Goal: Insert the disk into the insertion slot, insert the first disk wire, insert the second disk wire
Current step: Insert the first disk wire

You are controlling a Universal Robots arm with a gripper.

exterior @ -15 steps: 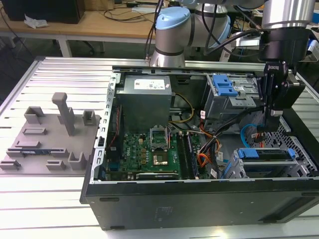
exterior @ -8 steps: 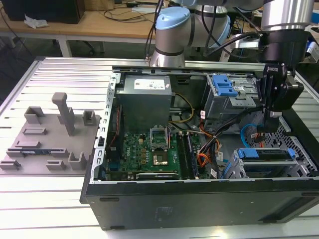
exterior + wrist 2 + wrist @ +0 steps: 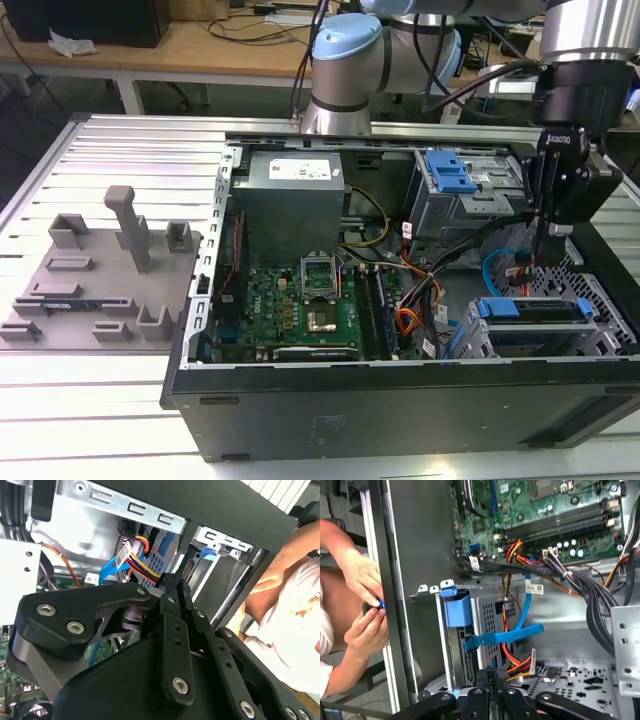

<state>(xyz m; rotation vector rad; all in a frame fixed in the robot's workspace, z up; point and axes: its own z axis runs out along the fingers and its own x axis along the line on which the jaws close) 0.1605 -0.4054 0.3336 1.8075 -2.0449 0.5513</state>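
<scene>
The disk (image 3: 533, 322), framed by its blue carrier bracket (image 3: 530, 308), lies inside the insertion slot (image 3: 468, 338) at the case's near corner on the exterior view's right. My gripper (image 3: 548, 243) hangs just behind that cage. In both wrist views its fingers (image 3: 170, 587) are shut on the small dark plug (image 3: 501, 674) of the first disk wire (image 3: 516, 664), an orange-red bundle. The second disk wire (image 3: 522, 630), glossy light blue, curves across the cage's perforated wall (image 3: 490, 612) with its plug at the disk's back edge (image 3: 468, 643). The blue bracket (image 3: 457, 611) sits beside it.
A taller grey cage with a blue latch (image 3: 450, 171) stands behind the gripper. The power supply (image 3: 290, 195) and motherboard (image 3: 300, 305) fill the case's left. Black cable bundles (image 3: 580, 587) run nearby. A person's hands (image 3: 365, 615) are just outside the case wall (image 3: 405, 580).
</scene>
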